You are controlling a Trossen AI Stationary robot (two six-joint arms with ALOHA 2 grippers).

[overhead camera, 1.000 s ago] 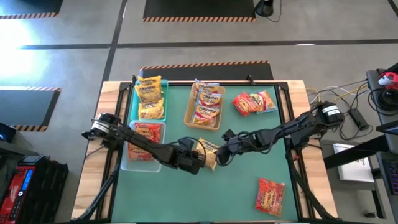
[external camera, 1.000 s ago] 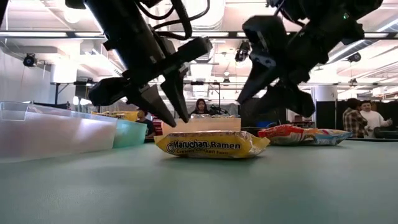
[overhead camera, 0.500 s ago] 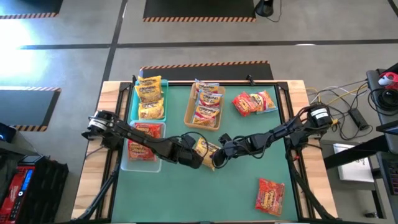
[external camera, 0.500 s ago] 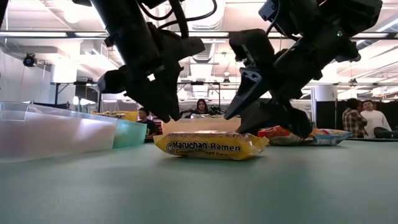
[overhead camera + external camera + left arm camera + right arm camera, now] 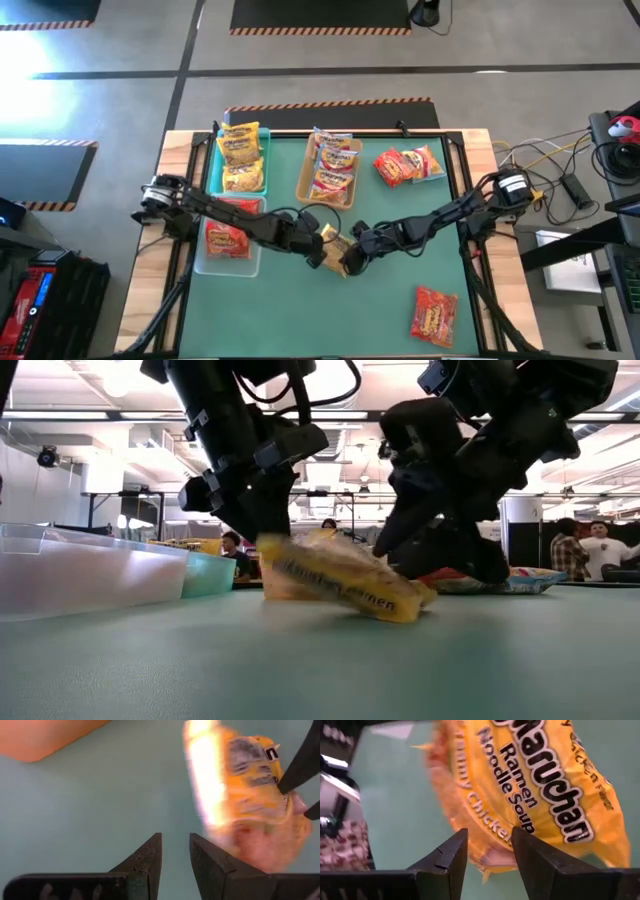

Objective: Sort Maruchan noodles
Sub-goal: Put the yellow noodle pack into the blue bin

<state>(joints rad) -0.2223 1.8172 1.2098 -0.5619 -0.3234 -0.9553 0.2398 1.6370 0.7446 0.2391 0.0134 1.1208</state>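
A yellow noodle packet (image 5: 345,582) is seen tilted near the middle of the green bench (image 5: 400,300), one edge raised, the other down on the surface; the left gripper (image 5: 318,250) is placed at its raised side and the right gripper (image 5: 352,262) at the opposite side. In the left wrist view the left fingers (image 5: 145,862) are set narrowly apart with nothing between them, the packet lying just ahead; in the right wrist view the right fingers (image 5: 445,857) are parted moderately, and whether the packet's edge is pinched cannot be told. More packets are seen in the teal tray (image 5: 215,160), the clear tray (image 5: 200,262) and the tan tray (image 5: 305,175); loose red ones lie at the bench's far right (image 5: 408,165) and near right (image 5: 434,314).
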